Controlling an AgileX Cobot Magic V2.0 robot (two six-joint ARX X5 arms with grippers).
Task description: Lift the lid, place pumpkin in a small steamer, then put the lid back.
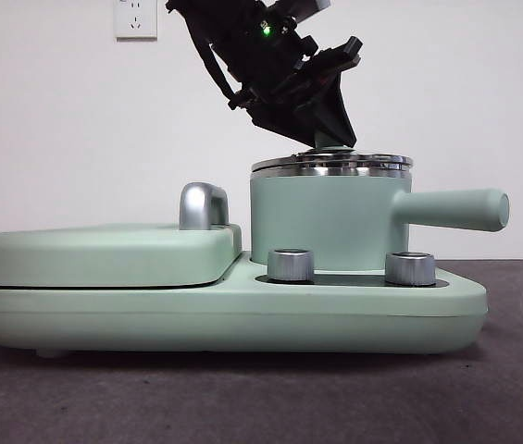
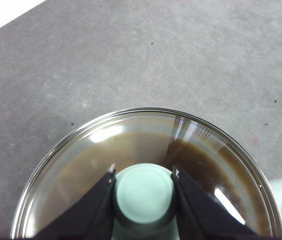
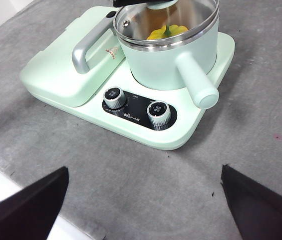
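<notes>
The mint-green small steamer [image 1: 321,217] stands on its base unit, long side handle [image 1: 451,209] pointing right. The glass lid [image 1: 331,164] sits flat on the steamer's steel rim. My left gripper [image 1: 333,143] comes down from above, shut on the lid's mint-green knob [image 2: 144,192], with one black jaw on each side. In the right wrist view the yellow pumpkin [image 3: 166,32] with its green stem shows through the lid [image 3: 131,20], inside the steamer [image 3: 165,62]. My right gripper [image 3: 143,200] hangs open well back from the unit, holding nothing.
A flat mint-green griddle cover [image 1: 94,254] with a chrome handle [image 1: 201,205] fills the left half of the base [image 1: 242,314]. Two steel dials [image 1: 291,265] [image 1: 410,268] sit in front of the steamer. Grey tabletop [image 3: 240,130] surrounds the unit.
</notes>
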